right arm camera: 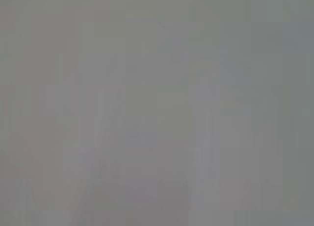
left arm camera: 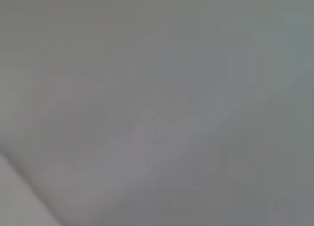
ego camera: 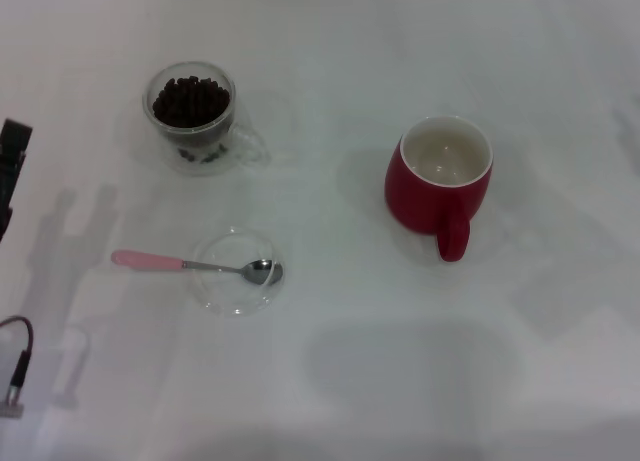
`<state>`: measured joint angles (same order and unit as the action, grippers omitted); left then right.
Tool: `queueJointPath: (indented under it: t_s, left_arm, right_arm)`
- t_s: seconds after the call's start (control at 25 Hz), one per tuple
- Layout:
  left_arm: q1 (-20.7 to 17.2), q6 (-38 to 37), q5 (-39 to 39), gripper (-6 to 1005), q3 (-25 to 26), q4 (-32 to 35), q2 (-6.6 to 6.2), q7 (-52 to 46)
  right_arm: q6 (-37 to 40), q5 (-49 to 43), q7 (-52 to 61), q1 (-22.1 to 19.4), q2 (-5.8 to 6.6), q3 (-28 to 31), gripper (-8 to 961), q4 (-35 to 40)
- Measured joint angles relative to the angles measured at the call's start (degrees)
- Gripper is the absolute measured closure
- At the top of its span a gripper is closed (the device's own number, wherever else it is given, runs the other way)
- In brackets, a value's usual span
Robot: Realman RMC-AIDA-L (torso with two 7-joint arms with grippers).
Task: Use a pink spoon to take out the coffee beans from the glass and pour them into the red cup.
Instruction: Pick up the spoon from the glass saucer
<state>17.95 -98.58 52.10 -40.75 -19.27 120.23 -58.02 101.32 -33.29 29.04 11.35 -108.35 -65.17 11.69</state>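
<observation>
On the white table (ego camera: 330, 381), the pink spoon (ego camera: 190, 265) lies left-to-right, handle leftward and bowl in a clear dish (ego camera: 237, 272), nearer the left arm (ego camera: 12, 166) at the left edge, whose claw is open.

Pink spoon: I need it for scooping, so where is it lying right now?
In the head view the pink spoon lies on the robot's left, its bowl resting in a clear glass dish, in front of the glass of coffee beans.

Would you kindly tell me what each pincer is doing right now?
Left pincer: open.
Right pincer: not in view.
</observation>
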Motion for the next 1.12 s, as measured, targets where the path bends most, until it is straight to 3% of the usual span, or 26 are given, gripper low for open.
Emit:
queueJointPath:
  t_s: [0.56, 1.12]
  left_arm:
    - [0.0, 9.9, 3.7, 122, 0.7, -3.0, 0.36, -9.4]
    - [1.4, 12.2, 6.0, 123, 0.7, -6.0, 0.53, -9.1]
  right_arm:
    - [-4.1, -0.5, 0.0, 2.0, -0.72, 1.2, 612, 3.5]
    - [-4.9, -0.6, -0.1, 0.7, -0.70, 1.2, 612, 3.8]
